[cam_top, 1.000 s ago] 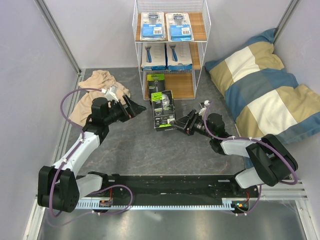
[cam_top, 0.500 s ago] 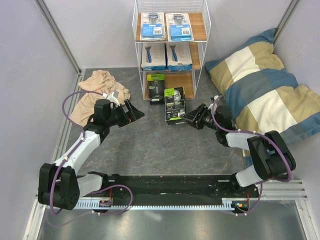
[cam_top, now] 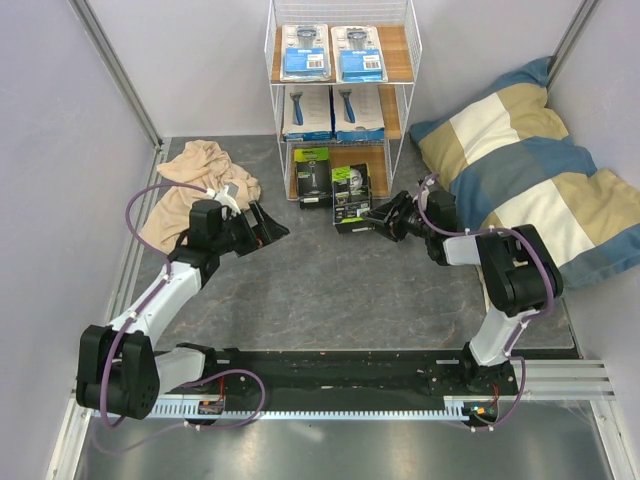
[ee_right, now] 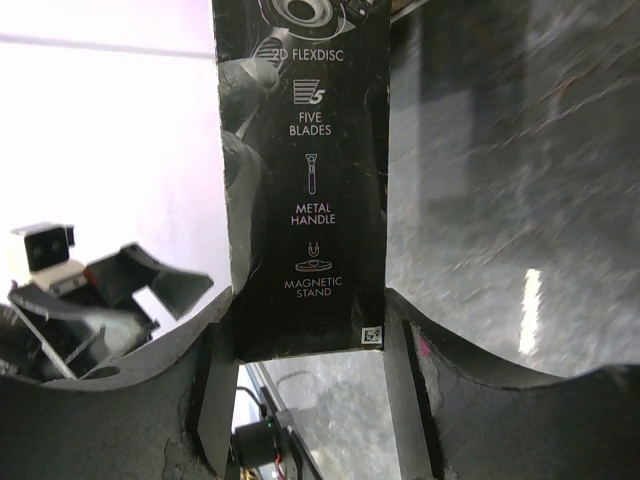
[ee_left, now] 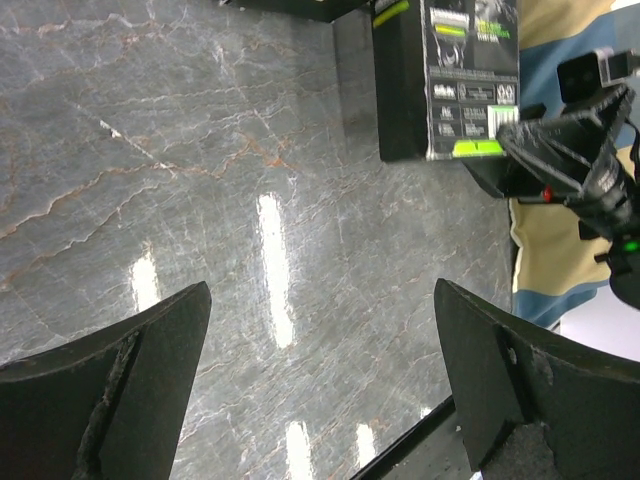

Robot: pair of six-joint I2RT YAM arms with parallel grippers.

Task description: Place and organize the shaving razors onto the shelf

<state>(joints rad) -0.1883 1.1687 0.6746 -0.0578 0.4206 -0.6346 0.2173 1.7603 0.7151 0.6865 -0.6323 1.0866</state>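
Grey marbled desk [cam_top: 330, 290] inside white walls, shelf [cam_top: 397, 45] at the back centre. Top board: two blister cards [cam_top: 305, 52] side by side, lying flat. Middle board: two white packs [cam_top: 307, 112] side by side, blue razors showing. Bottom board: one black box [cam_top: 312, 175] on the left half. Second box [cam_top: 350, 196] is at the shelf's front opening, bottom level, just right of the black box and clamped in the right pincer [cam_top: 378, 213]. The near end sticks out past the shelf front; can't tell from above whether the far end rests on the board. Right wrist view: second box [ee_right: 305, 180] sits between both fingers [ee_right: 210, 390], gripped at its end across its width, print reading "five blades / metal handle / magnetic stand". Right arm is stretched out low toward the shelf. Left pincer [cam_top: 262, 222] is wide apart and holds nothing, hovering over bare desk left of the shelf, pointed at the second box. Left wrist view: fingers [ee_left: 110, 400] spread at the frame's bottom corners, desk between them, second box [ee_left: 445, 75] top right with the right pincer [ee_left: 560, 150] on its near end. Left pincer [ee_right: 100, 290] also shows at left in the right wrist view, well apart from the second box. Beige cloth [cam_top: 195, 185] is bunched on the desk behind the left arm. Striped pillow [cam_top: 530, 170] lies against the right wall.
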